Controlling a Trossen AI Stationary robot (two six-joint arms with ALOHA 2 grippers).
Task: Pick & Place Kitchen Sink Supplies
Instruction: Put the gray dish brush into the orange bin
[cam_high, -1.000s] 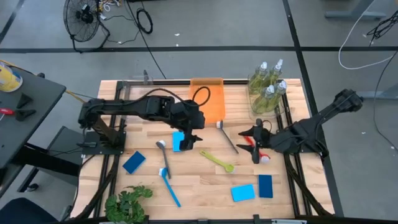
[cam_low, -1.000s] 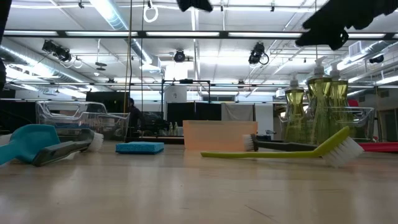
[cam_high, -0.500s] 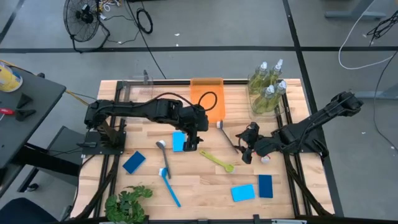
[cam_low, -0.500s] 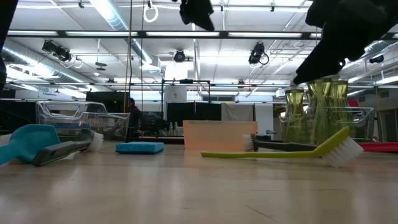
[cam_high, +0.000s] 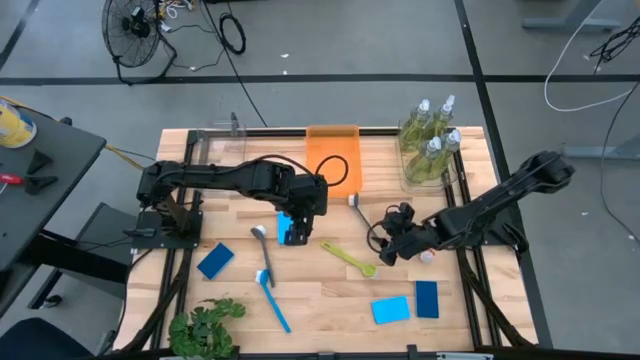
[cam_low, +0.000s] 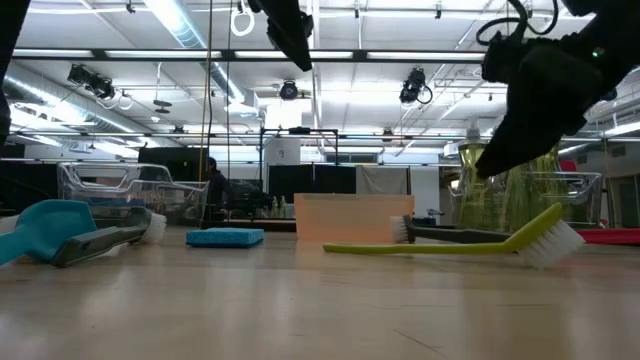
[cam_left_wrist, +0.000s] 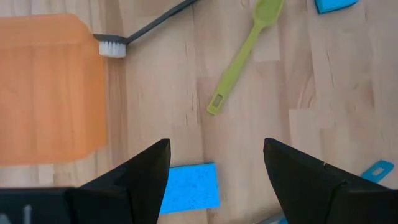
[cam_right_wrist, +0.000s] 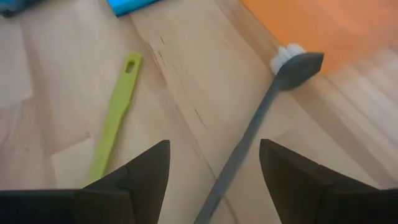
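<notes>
With my right gripper (cam_high: 383, 243) spread above the black brush (cam_right_wrist: 261, 118) and green brush (cam_right_wrist: 115, 115) lying close together on the desk (cam_high: 330, 290), and my left gripper (cam_high: 298, 237) spread over a sponge (cam_left_wrist: 186, 186), I risk nudging the neighbouring brush.

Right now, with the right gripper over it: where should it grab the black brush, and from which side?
Probably the bare mid-handle of the black brush, coming straight down with the jaws across it. It lies flat on the table, thin and straight, its bristle head beside the orange tray. The right gripper is open above it.
</notes>
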